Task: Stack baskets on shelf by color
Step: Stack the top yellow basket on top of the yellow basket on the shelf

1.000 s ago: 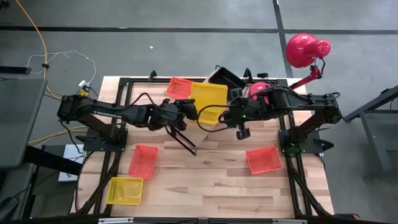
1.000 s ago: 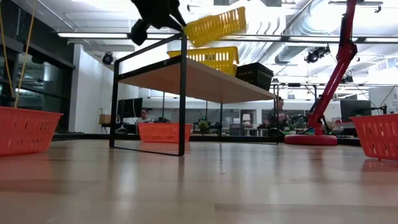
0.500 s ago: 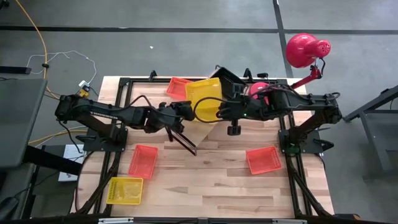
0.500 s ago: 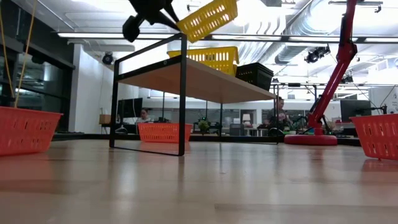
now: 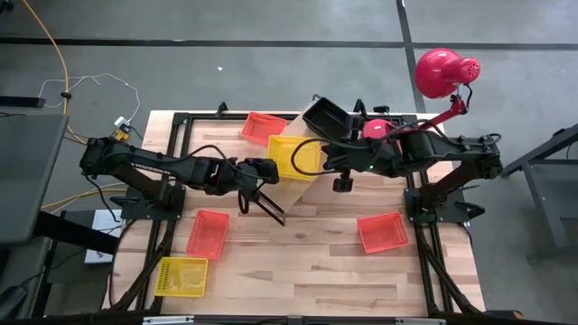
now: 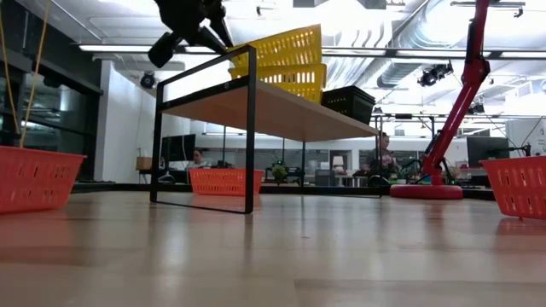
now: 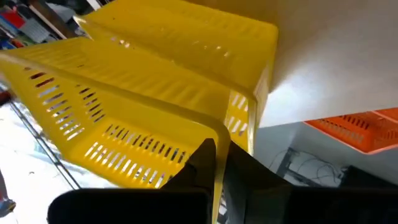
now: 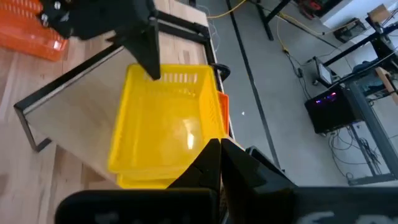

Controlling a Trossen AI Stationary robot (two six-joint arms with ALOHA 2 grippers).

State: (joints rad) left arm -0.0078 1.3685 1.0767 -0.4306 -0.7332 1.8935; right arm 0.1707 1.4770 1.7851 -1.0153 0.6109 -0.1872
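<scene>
Yellow basket going onto its twin on the shelf, held at one end

The upper yellow basket point(image 5: 291, 155) sits nested on a second yellow basket point(image 6: 294, 83) on the shelf point(image 6: 273, 109), with a black basket point(image 5: 327, 117) further along the same board. The left gripper point(image 5: 256, 171) has its jaws clenched on the upper basket's rim at one end, and the right gripper point(image 5: 322, 159) is shut and empty above the basket, so only the left still holds it. By my reckoning the yellow pair is nearly settled, but plenty is left: an orange basket point(image 5: 262, 127) lies just past the shelf's far side, two more orange ones point(image 5: 209, 233) point(image 5: 381, 232) lie on the table point(image 5: 307, 271), and a third yellow basket point(image 5: 181, 275) waits at its near left corner
</scene>
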